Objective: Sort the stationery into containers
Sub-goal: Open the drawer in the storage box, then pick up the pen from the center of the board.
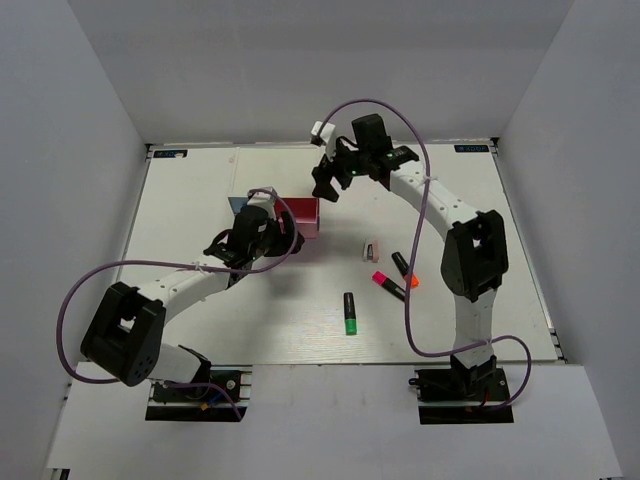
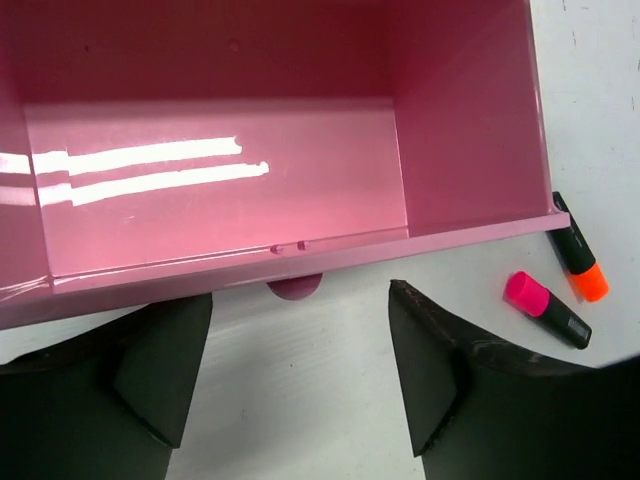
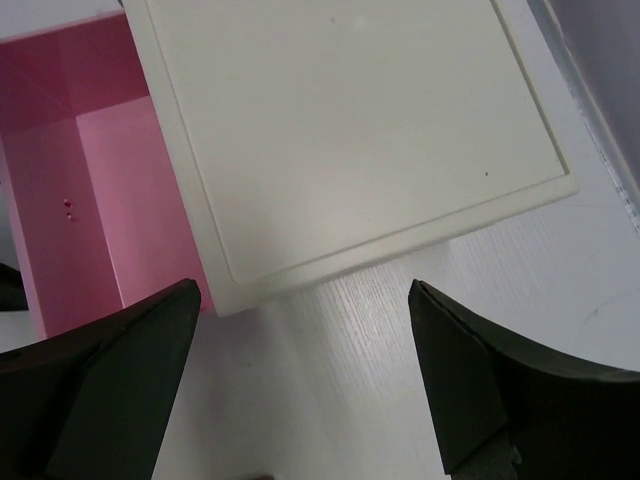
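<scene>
Pink drawer [image 2: 220, 180] stands open and empty. Beside it on the surface [image 1: 190, 200], unsorted: three highlighters [image 1: 388, 284] and an eraser [image 1: 371, 251]. Left gripper [image 2: 300, 335] and right gripper [image 3: 303, 296] are spread, holding nothing.

I can drop straight into the pink drawer [image 2: 460, 110], whose open top is unblocked, though my left tool [image 2: 300, 372] sits just before its knob [image 2: 295, 288], my right tool [image 3: 305, 385] hangs over the white box top [image 3: 350, 130], and highlighters [image 1: 351, 313] dot the counter [image 1: 200, 190] to the right.
</scene>
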You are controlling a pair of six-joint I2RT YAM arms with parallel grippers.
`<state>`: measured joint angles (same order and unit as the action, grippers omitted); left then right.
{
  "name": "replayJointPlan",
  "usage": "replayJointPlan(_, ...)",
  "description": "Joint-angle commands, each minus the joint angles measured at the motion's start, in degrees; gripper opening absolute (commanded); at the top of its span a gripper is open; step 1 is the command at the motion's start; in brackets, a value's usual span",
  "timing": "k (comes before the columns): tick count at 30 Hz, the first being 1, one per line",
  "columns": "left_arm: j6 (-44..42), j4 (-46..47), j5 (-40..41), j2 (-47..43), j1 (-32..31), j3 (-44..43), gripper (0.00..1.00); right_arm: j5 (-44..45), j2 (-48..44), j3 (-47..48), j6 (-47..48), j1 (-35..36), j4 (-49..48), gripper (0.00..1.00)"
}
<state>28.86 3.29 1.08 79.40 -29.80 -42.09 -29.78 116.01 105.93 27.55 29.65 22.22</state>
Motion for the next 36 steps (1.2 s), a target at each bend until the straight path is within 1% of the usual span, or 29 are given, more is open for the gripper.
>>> replayJointPlan(1,-0.91,-1.7,0.06,-1.6,-0.26,-1.95,0.82,-1.51,-6.66,-1.77,-0.65,-1.35,-2.09,0.9)
replayJointPlan(2,-0.91,-1.71,0.06,-2.48,-0.26,-1.95,0.83,-2.12,-8.32,-4.04,-1.18,-1.78,-2.44,0.9)
replayJointPlan(3,-1.43,-2.32,0.06,-3.1,-0.26,-1.95,0.83,-2.12,-10.25,-5.2,-1.44,-2.22,-4.7,0.85)
replayJointPlan(4,-1.44,-2.32,-0.55,-3.8,-0.26,-1.95,0.83,-2.47,-11.84,-7.82,-2.32,-2.23,-5.86,0.83)
replayJointPlan(5,-2.05,-2.93,-0.55,-5.55,-0.26,-1.95,0.83,-2.39,-14.81,-11.32,-2.76,-3.01,-9.09,0.82)
replayJointPlan(6,-2.06,-3.89,-0.55,-6.7,-0.26,-1.95,0.83,-1.34,-18.24,-13.19,-3.37,-3.19,-12.86,0.77)
replayJointPlan(7,-2.84,-4.43,-1.08,-7.84,-0.26,-1.95,0.83,-0.72,-20.27,-17.73,-3.99,-3.37,-14.64,0.75)
replayJointPlan(8,-2.85,-6.09,-1.08,-10.38,-0.26,-1.34,0.83,-0.02,-24.12,-22.82,-4.43,-3.89,-19.53,0.71)
replayJointPlan(9,-2.85,-7.23,-1.08,-11.71,-0.26,-1.33,0.83,3.2,-27.99,-28.18,-5.57,-4.07,-21.58,0.6)
replayJointPlan(10,-3.37,-8.46,-1.08,-13.02,-0.26,-1.33,0.83,4.72,-29.94,-31.11,-5.93,-4.25,-28.39,0.55)
replayJointPlan(11,-3.37,-10.91,-1.08,-14.26,-0.26,-0.72,0.83,6.04,-33.44,-34.01,-6.28,-4.6,-29.76,0.51)
replayJointPlan(12,-2.76,-11.98,-1.08,-16.88,-0.26,-0.02,0.83,8.49,-35.56,-39.52,-5.93,-4.69,-29.86,0.37)
replayJointPlan(13,-2.24,-12.95,-1.69,-18.12,-0.26,0.51,0.83,10.08,-36.19,-40.35,-6.54,-4.95,-25.77,0.31)
replayJointPlan(14,-1.36,-13.83,-2.22,-19.18,-0.26,1.64,0.83,12.18,-36.72,-40.97,-7.15,-5.21,-23.65,0.29)
replayJointPlan(15,0.74,-15.23,-2.75,-20.23,-0.26,2.35,0.83,12.81,-36.64,-40.98,-7.33,-5.48,-20.4,0.29)
replayJointPlan(16,1.89,-15.24,-3.71,-22.25,-0.26,3.14,0.83,14.21,-36.47,-41.15,-7.34,-6.0,-11.5,0.31)
replayJointPlan(18,4.44,-15.86,-5.03,-23.84,-0.26,5.87,0.83,16.06,-35.94,-43.16,-7.42,-7.14,-6.34,0.36)
replayJointPlan(19,6.45,-15.86,-5.73,-24.72,-0.26,6.74,0.83,16.94,-35.85,-45.35,-7.08,-7.41,-4.57,0.45)
replayJointPlan(20,7.25,-15.86,-5.74,-25.95,-0.26,8.41,0.83,17.3,-36.28,-46.16,-7.16,-7.76,-3.16,0.49)
replayJointPlan(22,8.49,-16.47,-6.27,-26.57,-0.26,9.04,0.83,17.21,-36.11,-48.35,-7.16,-8.64,-1.4,0.56)
replayJointPlan(23,8.49,-17.17,-6.27,-27.36,-0.26,9.82,0.83,17.3,-35.77,-48.62,-7.25,-8.82,1.14,0.61)
replayJointPlan(26,8.49,-19.63,-6.27,-27.98,-0.26,9.83,0.84,18.26,-35.5,-51.08,-8.39,-9.96,3.44,0.61)
replayJointPlan(31,9.1,-22.1,-5.65,-30.25,-0.26,10.53,0.84,20.2,-35.06,-54.95,-8.13,-10.49,3.18,0.61)
replayJointPlan(34,10.68,-22.71,-5.65,-31.67,-0.26,12.28,0.84,20.82,-30.95,-55.31,-8.39,-10.58,3.53,0.63)
replayJointPlan(36,11.21,-23.24,-6.18,-32.46,-0.26,12.82,0.84,20.9,-30.05,-55.04,-9.26,-10.75,2.57,0.63)
